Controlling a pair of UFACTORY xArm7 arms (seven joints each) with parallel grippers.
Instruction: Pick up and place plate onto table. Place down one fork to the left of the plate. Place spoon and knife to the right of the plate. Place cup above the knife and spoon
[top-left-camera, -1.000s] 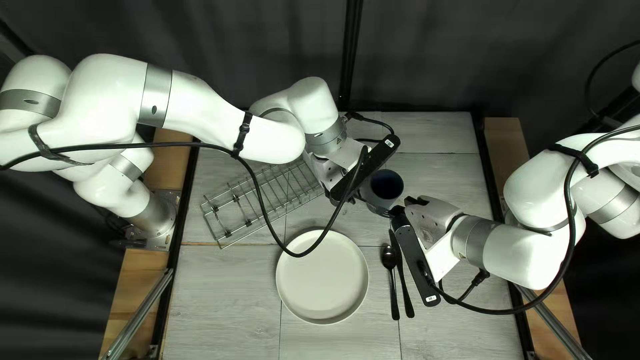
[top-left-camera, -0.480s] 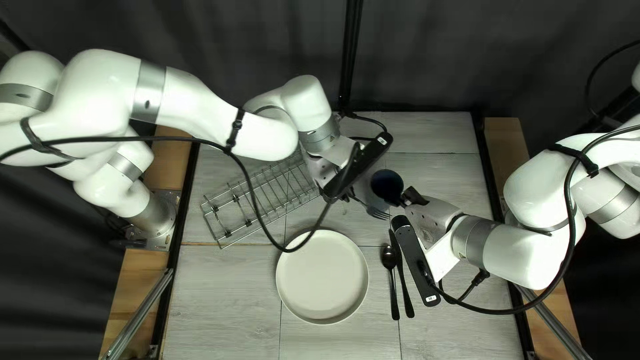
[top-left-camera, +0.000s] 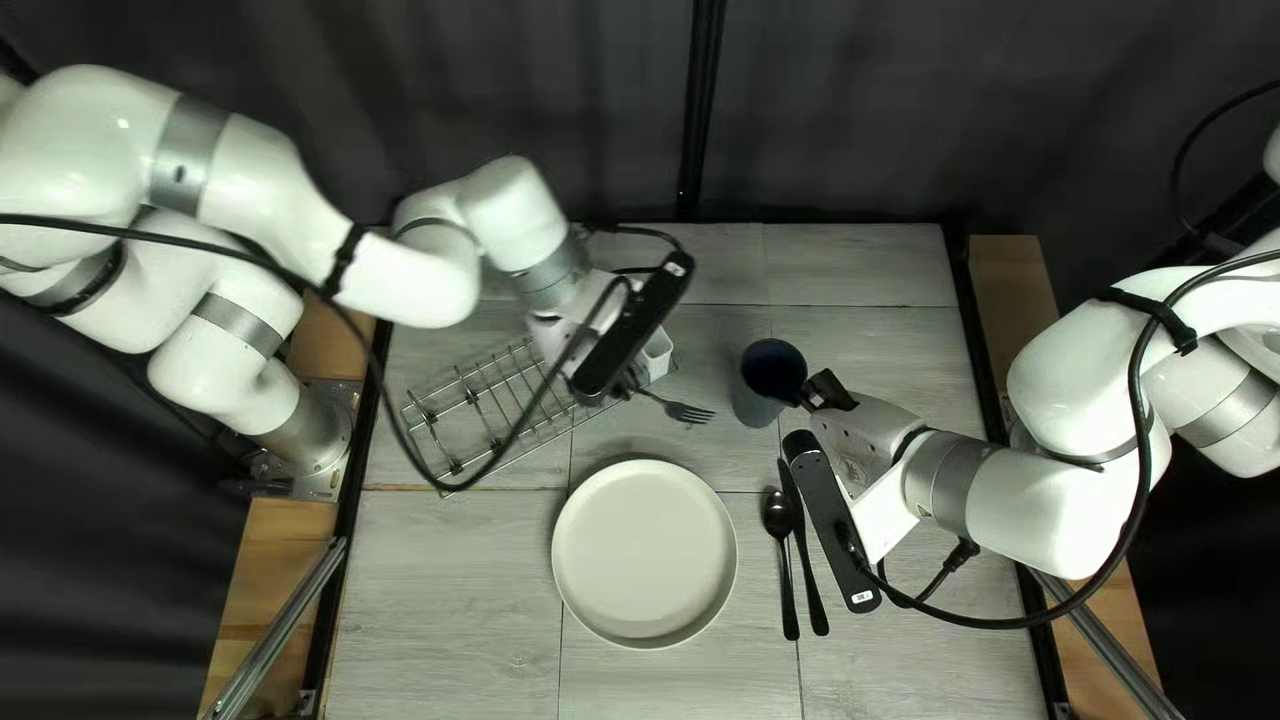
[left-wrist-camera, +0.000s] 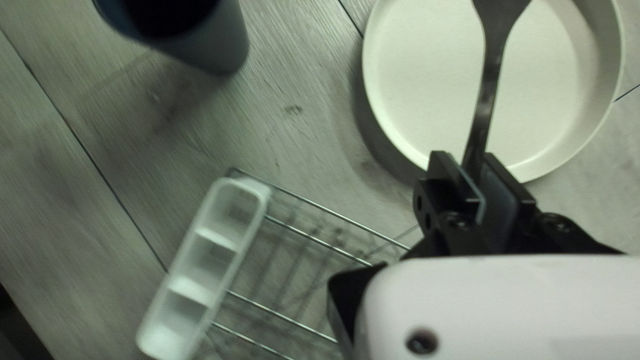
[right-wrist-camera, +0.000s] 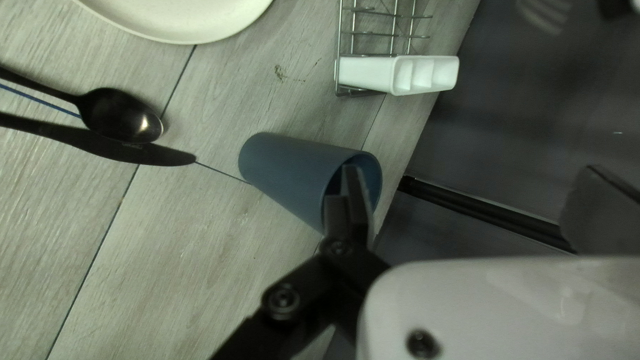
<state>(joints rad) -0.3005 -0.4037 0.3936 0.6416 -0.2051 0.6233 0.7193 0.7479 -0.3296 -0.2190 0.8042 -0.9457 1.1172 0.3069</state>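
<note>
The left gripper [top-left-camera: 624, 384] is over the rack end, shut on the fork [top-left-camera: 687, 414], whose tines point at the blue cup [top-left-camera: 758, 406]. In the left wrist view the left gripper [left-wrist-camera: 475, 175] pinches the handle of the fork [left-wrist-camera: 491, 80], which reaches over the plate [left-wrist-camera: 460, 80]. The right gripper [top-left-camera: 808, 396] holds the cup; in the right wrist view the right gripper [right-wrist-camera: 350, 193] grips the rim of the cup [right-wrist-camera: 293, 163], one finger inside. The spoon [top-left-camera: 779, 518] and knife [top-left-camera: 806, 560] lie right of the plate [top-left-camera: 644, 554].
A wire rack [top-left-camera: 467, 414] with a white compartment holder [top-left-camera: 658, 350] stands behind the plate, partly under my left arm. Black cables hang from both arms; the left one crosses over the rack. A dark curtain [top-left-camera: 854, 107] hangs behind the table's far edge.
My left gripper has moved left, away from the cup, carrying the fork, and its cable has swung off the plate. My right arm and the cup look nearly unmoved.
</note>
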